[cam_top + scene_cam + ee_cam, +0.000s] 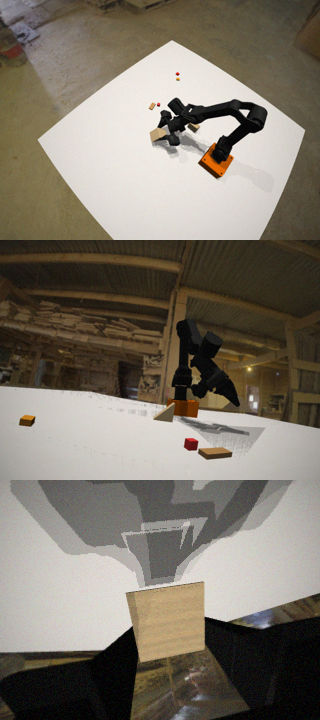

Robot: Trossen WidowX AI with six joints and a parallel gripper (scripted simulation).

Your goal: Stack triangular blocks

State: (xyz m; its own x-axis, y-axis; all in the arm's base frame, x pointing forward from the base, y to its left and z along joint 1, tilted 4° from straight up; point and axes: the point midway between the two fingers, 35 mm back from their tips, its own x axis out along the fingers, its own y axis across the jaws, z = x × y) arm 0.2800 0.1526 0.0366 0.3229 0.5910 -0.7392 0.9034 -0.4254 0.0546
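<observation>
Here, the black arm reaches out from its orange base with the tool clamped on a light wooden triangular block, near the middle of the white surface. In the wrist view that block sits between the two dark fingers, its pale face turned to the camera and its shadow falling on the surface beyond; whether it is lifted off the surface cannot be told. The second triangular block rests on the surface just beside the arm, and from the exterior view it shows its sloped side in front of the base. Farther off lie a red cube beside a flat brown slab, and a small orange block well apart from them.
</observation>
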